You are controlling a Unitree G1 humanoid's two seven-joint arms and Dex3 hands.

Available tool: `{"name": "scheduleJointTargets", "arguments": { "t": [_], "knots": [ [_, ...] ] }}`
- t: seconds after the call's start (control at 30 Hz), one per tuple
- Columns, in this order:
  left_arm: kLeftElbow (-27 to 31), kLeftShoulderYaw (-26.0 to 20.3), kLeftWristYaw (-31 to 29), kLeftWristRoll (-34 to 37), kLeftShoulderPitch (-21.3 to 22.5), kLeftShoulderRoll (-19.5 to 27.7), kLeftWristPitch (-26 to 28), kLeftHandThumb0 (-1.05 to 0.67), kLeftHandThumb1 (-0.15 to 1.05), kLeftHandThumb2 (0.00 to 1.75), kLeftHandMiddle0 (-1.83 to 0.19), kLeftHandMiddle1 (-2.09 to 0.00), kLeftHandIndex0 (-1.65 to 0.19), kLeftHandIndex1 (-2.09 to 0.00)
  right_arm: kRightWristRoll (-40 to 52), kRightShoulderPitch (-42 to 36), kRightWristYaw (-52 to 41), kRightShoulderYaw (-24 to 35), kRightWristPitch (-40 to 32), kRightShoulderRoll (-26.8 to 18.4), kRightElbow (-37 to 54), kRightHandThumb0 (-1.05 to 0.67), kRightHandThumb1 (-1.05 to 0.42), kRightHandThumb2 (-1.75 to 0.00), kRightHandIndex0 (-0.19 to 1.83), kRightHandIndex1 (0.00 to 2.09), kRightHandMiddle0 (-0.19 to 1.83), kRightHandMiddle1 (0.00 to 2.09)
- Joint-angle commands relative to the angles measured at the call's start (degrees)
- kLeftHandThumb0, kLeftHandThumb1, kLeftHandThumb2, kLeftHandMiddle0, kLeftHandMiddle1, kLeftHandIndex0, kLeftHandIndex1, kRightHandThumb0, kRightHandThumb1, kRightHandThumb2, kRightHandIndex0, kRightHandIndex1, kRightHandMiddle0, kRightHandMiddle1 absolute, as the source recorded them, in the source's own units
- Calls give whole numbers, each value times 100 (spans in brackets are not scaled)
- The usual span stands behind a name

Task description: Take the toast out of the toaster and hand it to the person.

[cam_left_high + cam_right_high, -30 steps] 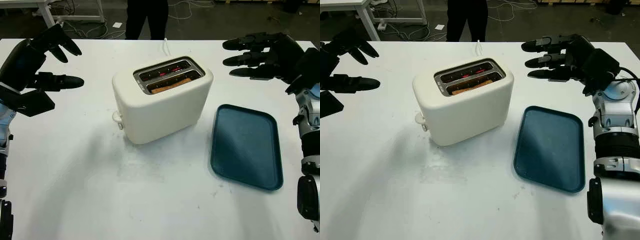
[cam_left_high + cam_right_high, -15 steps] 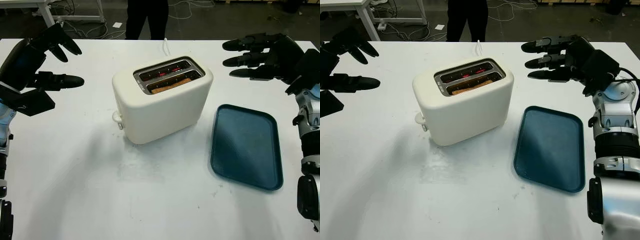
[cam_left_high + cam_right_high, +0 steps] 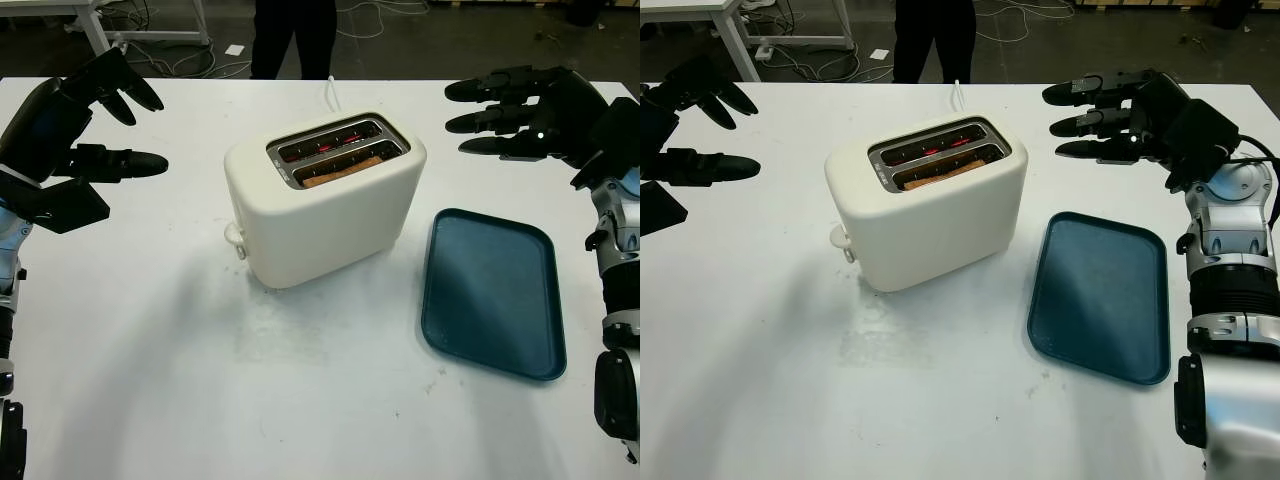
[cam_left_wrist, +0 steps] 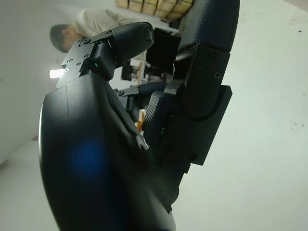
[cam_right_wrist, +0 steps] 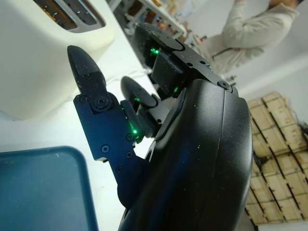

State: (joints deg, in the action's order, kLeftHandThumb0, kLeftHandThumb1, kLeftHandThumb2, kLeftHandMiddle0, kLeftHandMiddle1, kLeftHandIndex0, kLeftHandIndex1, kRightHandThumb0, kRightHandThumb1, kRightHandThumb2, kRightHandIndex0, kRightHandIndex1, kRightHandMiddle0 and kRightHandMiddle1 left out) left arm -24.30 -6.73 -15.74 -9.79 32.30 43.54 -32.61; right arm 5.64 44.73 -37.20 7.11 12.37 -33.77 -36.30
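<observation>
The right wrist view catches a person's beige sleeve point(image 5: 250, 33). Browned toast point(image 3: 340, 174) sits low in the cream toaster point(image 3: 325, 200); the left robot hand point(image 3: 75, 130) and right robot hand point(image 3: 520, 110) hover open, empty.

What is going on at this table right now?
A cream toaster stands mid-table with a slice of toast down in its nearer slot. Neither hand has touched it yet: the left robot hand hovers open to one side, and the right robot hand hovers open on the other, above the table beyond a blue tray. A person stands at the far edge of the table.
</observation>
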Motion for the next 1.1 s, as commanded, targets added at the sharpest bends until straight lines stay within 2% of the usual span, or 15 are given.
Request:
{"name": "scheduleJointTargets", "arguments": {
  "t": [0.0,0.5,1.07],
  "knots": [
    [-20,18,35,-3,57,-34,-80,-94,92,17,-27,-164,-15,-151,-21,85,52,-16,10,1,64,-43,-70,0,91,14,86,0],
    [73,-2,36,-26,20,-41,31,-95,92,16,-27,-163,-15,-150,-2,91,32,-11,-1,1,39,-43,-69,0,91,14,86,0],
    [0,-3,62,-33,26,-40,-96,-94,92,17,-27,-164,-15,-151,44,83,-5,13,4,11,-17,-41,-70,0,90,13,86,0]
  ]
}}
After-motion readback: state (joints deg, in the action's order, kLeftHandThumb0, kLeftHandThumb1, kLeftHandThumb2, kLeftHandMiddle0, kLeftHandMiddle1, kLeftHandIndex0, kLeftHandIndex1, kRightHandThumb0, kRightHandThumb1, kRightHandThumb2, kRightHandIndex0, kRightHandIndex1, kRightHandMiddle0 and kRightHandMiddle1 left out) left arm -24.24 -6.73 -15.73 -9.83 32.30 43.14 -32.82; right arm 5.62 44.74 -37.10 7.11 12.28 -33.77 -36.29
